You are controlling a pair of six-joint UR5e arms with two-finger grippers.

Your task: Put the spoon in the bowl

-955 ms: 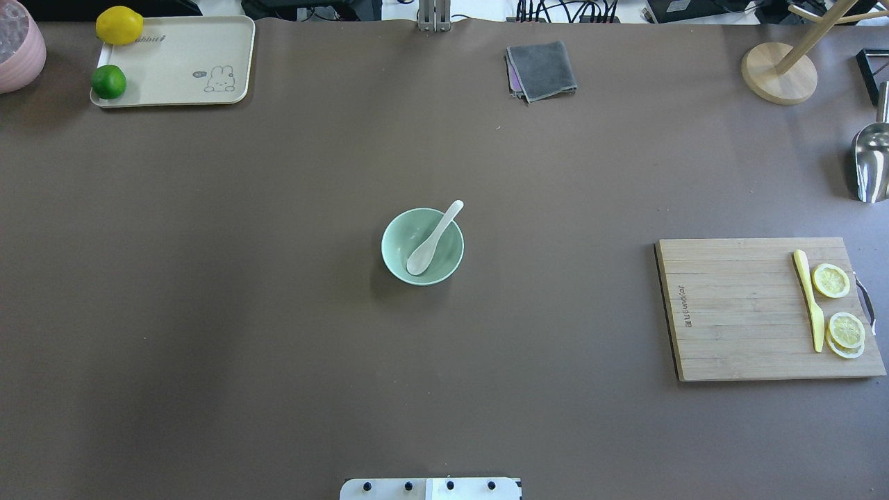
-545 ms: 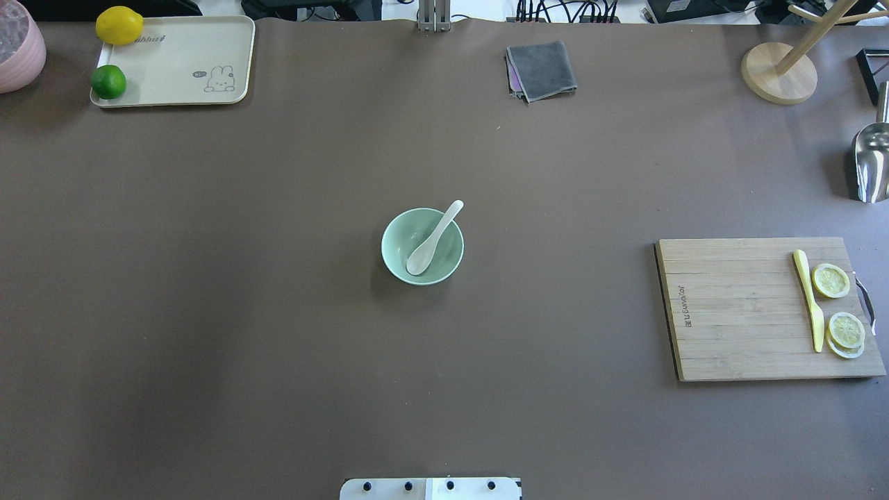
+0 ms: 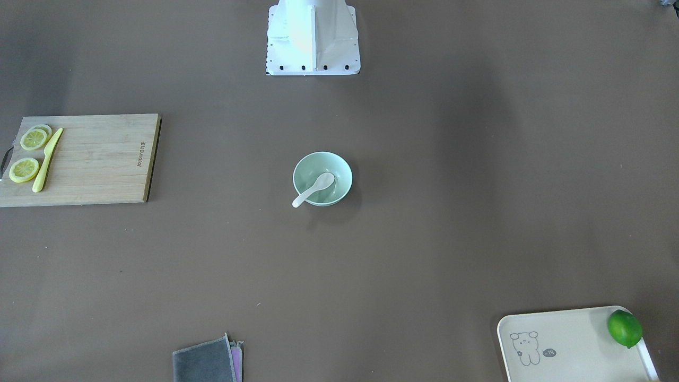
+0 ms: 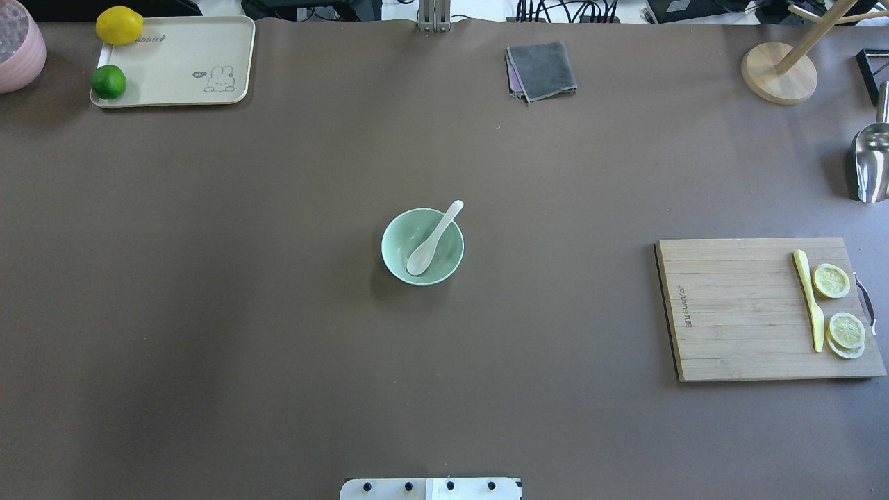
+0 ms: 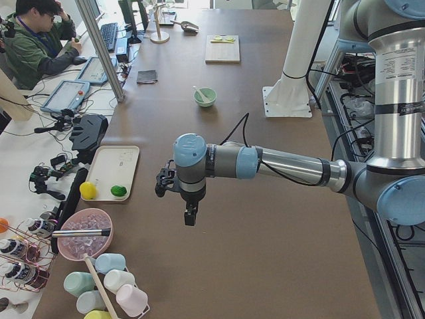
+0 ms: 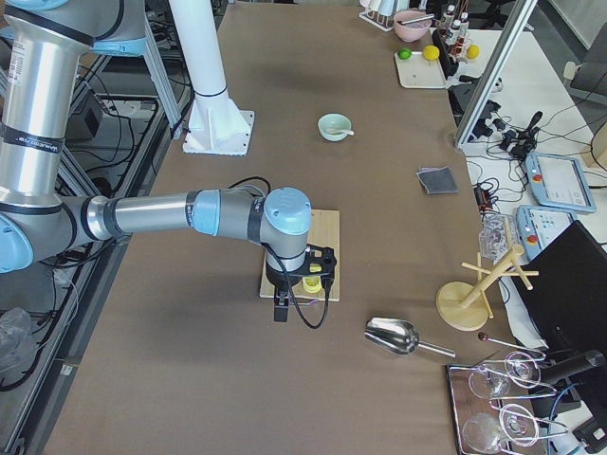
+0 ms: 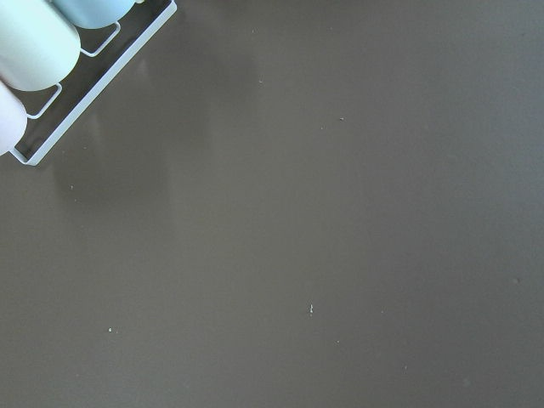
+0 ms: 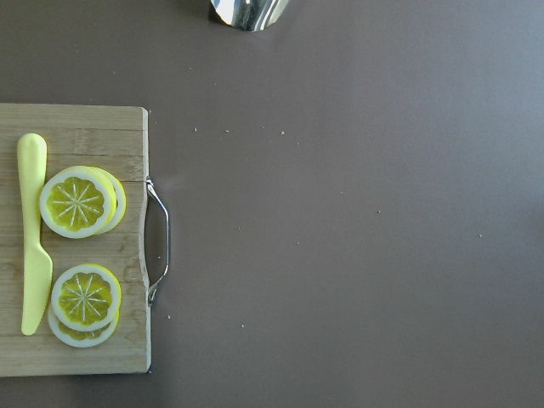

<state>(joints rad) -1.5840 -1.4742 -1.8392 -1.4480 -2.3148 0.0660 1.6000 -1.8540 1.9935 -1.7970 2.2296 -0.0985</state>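
Note:
The white spoon [image 4: 432, 243] lies in the pale mint-green bowl [image 4: 397, 239] at the table's middle, scoop inside, handle resting over the far right rim. Both show in the front-facing view, spoon [image 3: 314, 188] and bowl [image 3: 342, 175], and small in the left view [image 5: 205, 97] and the right view [image 6: 334, 126]. My left gripper [image 5: 190, 218] hangs over bare table far to the left of the bowl. My right gripper [image 6: 281, 311] hangs just past the cutting board's end, far to the right. Only the side views show them, so I cannot tell whether they are open or shut.
A wooden cutting board [image 4: 736, 309] with a yellow knife [image 4: 809, 298] and lemon slices [image 4: 831, 280] lies at the right. A cream tray [image 4: 180, 62] with a lime and a lemon is far left. A grey cloth [image 4: 542, 69], metal scoop [image 4: 871, 163] and wooden stand [image 4: 778, 73] are farther back.

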